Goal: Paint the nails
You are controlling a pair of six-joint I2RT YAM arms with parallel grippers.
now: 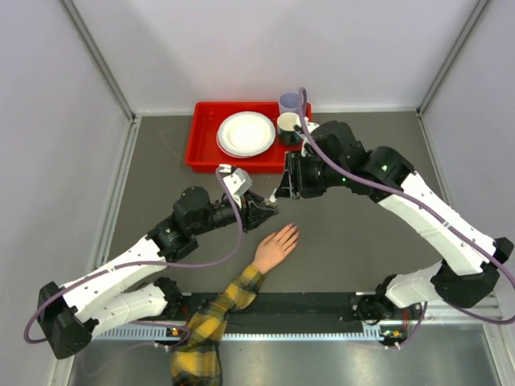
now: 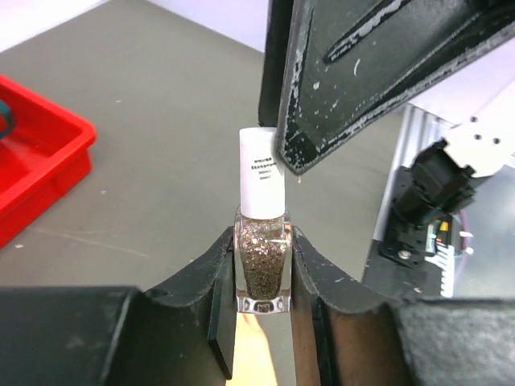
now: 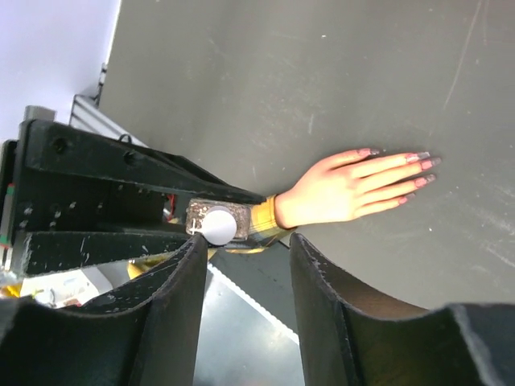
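Uncapping step: glitter nail polish bottle (image 2: 262, 273) clamped upright in left gripper (image 2: 263, 241), white cap (image 2: 262, 181) on.
Right gripper (image 3: 249, 241) parted, empty, hovering at cap, off to one side. Next, probably: centre over cap, close, twist off. Nails (image 3: 422, 165) on mannequin hand (image 1: 276, 245), flat on table (image 1: 362, 233), nearby.

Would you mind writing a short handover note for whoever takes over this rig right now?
Left gripper: shut on the polish bottle, held upright with its white cap on.
Right gripper: open and empty, close by the cap but not gripping it.
Mannequin hand: lies palm down on the table, near the two grippers.
Done: bottle picked up.
Left: unscrew the cap, draw the brush, paint the nails. Whether any nail already has polish cannot be told.
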